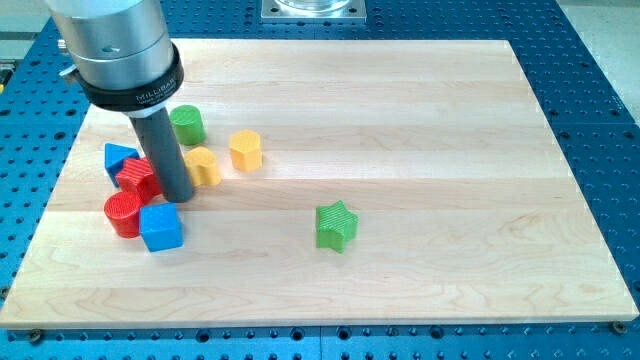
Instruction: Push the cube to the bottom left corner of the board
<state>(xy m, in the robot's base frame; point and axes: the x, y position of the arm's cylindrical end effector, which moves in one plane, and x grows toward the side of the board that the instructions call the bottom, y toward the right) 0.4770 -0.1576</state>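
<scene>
A blue cube (161,227) lies on the wooden board (400,120) at the lower left, touching a red cylinder (124,214) on its left. My tip (177,196) stands just above the cube's top edge, slightly to its right. A red block (137,177) sits left of the rod, partly hidden by it; its shape is unclear. A blue block (118,157) lies beyond that, looking triangular. A yellow block (204,166) touches the rod's right side.
A green cylinder (187,124) sits behind the rod. A yellow block (245,150) lies right of it. A green star (336,225) is near the board's middle bottom. A blue perforated table surrounds the board.
</scene>
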